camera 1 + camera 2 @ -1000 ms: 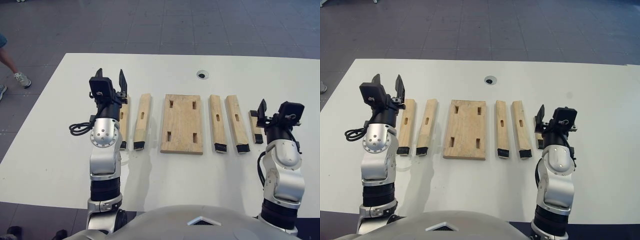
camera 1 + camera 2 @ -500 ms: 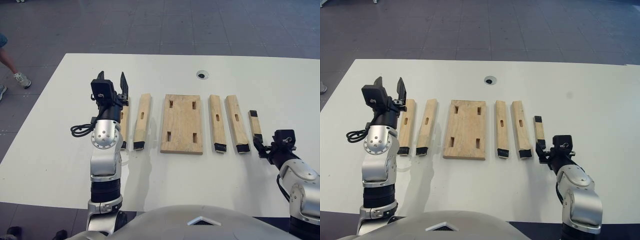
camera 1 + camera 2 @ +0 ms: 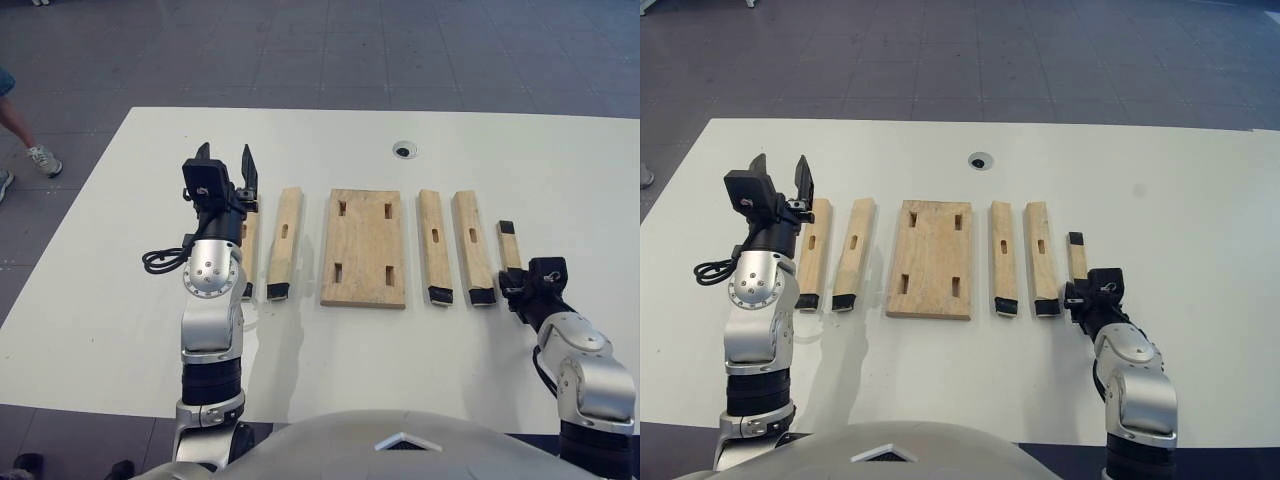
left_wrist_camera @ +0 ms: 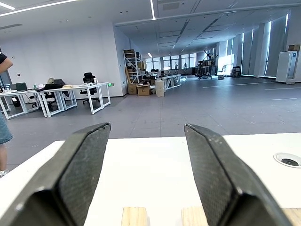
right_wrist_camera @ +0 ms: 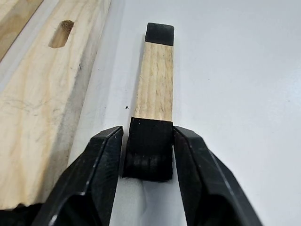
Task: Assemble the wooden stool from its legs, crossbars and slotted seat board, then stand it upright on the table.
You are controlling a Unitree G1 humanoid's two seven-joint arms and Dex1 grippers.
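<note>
Noted right gripper (image 5: 148, 134) open, fingers (image 5: 101, 165) astride the near black cap of the short crossbar (image 5: 155, 80), which lies flat on the table (image 3: 500, 150) just right of the rightmost leg (image 3: 472, 245). Logged left gripper (image 3: 222, 152) also open, raised over the leftmost leg's far end, and slotted seat board (image 3: 364, 245) flat mid-table with 2 legs per side.

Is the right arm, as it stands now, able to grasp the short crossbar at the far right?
Probably yes. The right gripper sits low at the crossbar's near black end, jaws open on either side of it. The neighbouring leg lies apart from it, so nothing seems to block closing.
</note>
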